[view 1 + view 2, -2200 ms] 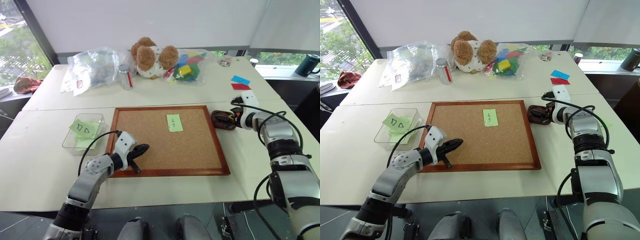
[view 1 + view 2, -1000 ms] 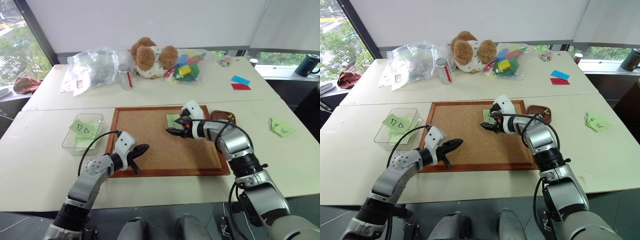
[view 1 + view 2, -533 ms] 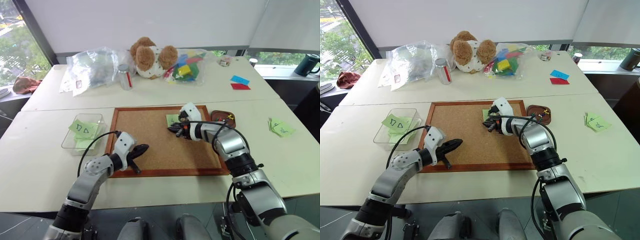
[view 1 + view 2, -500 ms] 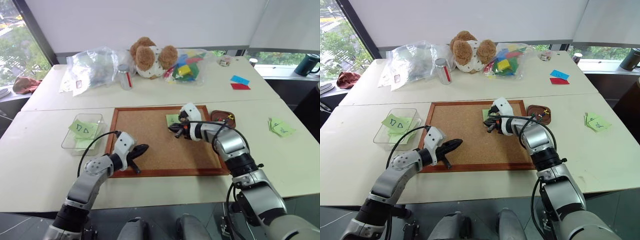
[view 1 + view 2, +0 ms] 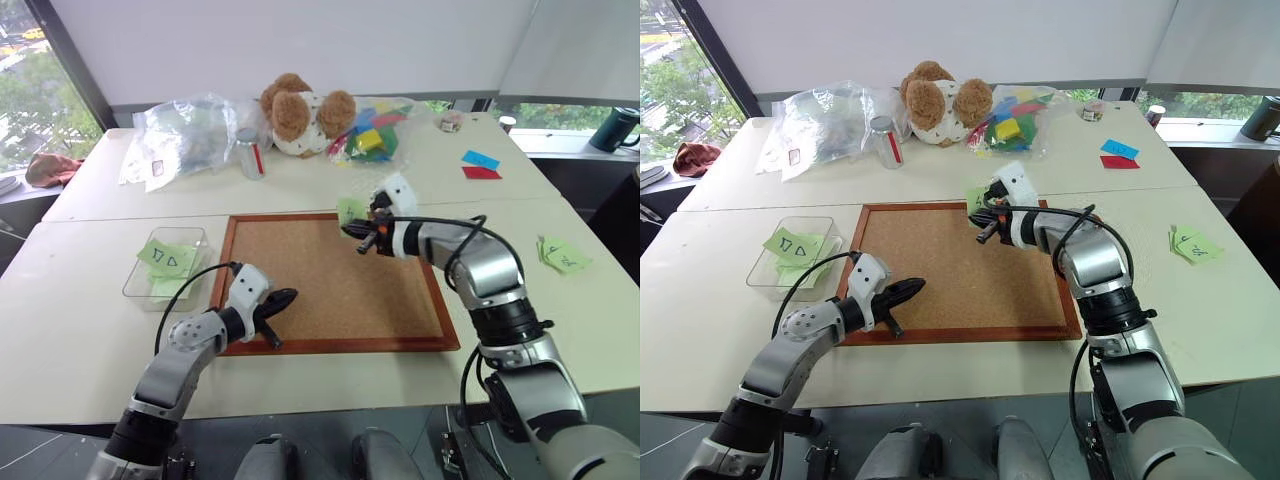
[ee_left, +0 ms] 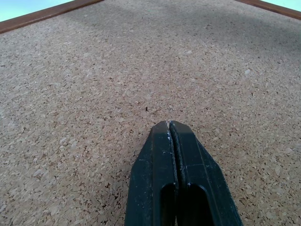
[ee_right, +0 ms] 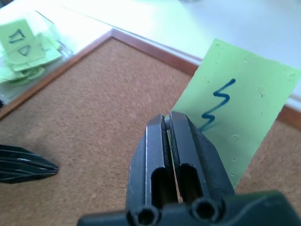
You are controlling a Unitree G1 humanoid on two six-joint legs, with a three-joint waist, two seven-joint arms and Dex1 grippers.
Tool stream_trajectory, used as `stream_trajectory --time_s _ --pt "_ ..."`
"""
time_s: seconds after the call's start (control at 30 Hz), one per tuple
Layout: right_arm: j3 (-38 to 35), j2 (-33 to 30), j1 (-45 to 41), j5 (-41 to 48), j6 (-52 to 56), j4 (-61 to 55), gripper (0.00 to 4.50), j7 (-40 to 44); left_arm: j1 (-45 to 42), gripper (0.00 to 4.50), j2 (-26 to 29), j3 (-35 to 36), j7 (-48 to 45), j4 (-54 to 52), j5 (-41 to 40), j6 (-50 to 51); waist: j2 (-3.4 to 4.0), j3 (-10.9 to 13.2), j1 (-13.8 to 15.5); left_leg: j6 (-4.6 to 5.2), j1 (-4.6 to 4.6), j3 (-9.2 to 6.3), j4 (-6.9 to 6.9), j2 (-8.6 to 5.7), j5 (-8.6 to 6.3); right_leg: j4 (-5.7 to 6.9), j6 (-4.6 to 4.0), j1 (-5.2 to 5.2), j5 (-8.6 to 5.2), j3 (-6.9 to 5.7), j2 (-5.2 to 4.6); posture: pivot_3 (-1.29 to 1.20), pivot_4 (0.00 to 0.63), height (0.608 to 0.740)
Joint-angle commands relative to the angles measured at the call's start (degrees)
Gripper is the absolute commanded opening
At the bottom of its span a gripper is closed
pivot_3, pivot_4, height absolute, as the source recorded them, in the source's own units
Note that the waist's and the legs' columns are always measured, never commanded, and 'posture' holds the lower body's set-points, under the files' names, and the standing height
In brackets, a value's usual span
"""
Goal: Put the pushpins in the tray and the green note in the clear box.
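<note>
Now the right gripper (image 7: 170, 123) pinches the green note (image 7: 237, 115) by its edge, held up off the cork board (image 5: 320, 290), presumably to carry it to the clear box (image 5: 143, 279) well off to the left. Left gripper (image 6: 170, 126), pressed together, rests low over the board. Open board lies between.
</note>
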Motion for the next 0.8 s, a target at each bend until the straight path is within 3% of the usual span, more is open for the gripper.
stream_trajectory --time_s 0.03,0.1,0.2,0.43,0.47,0.8 --pt "-0.5 -2.1 0.2 1.7 1.8 -6.3 0.04 1.1 1.9 0.00 1.1 -0.4 0.0 4.2 1.4 3.8 0.00 0.0 0.0 0.00 0.00 0.00 0.00 0.00 0.00 0.00 0.00 0.00 0.00 0.00 0.00 0.00 0.150 0.740" --pt "0.0 -3.7 0.9 2.3 2.6 -8.9 0.04 2.2 0.6 0.00 1.6 1.2 -0.9 3.1 -0.7 5.6 0.00 0.0 0.1 0.00 -0.02 0.00 0.00 0.00 0.00 -0.02 0.00 0.00 0.00 0.00 -0.01 0.00 0.150 0.740" --pt "0.9 -6.3 1.9 3.4 3.5 -12.6 0.00 4.3 -2.1 0.82 1.9 4.6 -2.7 0.6 -6.1 10.0 -0.01 0.0 0.0 0.00 -0.03 0.00 0.00 0.00 0.00 -0.02 0.00 -0.01 0.00 0.00 -0.01 0.00 0.150 0.740" --pt "3.4 -9.9 4.2 4.0 2.3 -17.4 0.00 7.1 -10.6 4.17 0.7 12.1 -3.9 0.0 -18.9 21.8 -0.23 0.2 0.3 0.01 -0.09 -0.02 0.03 0.00 0.00 -0.02 0.00 -0.04 0.00 -0.04 -0.01 0.00 0.150 0.740" --pt "3.5 -10.0 4.3 4.1 2.3 -17.7 0.00 7.1 -11.5 4.46 0.2 13.2 -3.5 0.3 -20.2 23.2 -0.25 0.2 0.3 0.02 -0.14 -0.03 0.04 -0.01 -0.01 -0.09 0.00 -0.06 0.00 -0.04 -0.01 0.00 0.150 0.740" --pt "6.5 -10.9 4.5 3.3 0.1 -21.2 0.00 7.5 -20.4 4.46 -10.6 20.9 5.0 4.0 -33.9 35.7 -0.39 0.2 0.6 -0.13 -0.61 -0.10 0.29 -0.03 0.07 -0.32 0.04 -0.24 0.02 -0.16 -0.01 0.00 0.150 0.740"
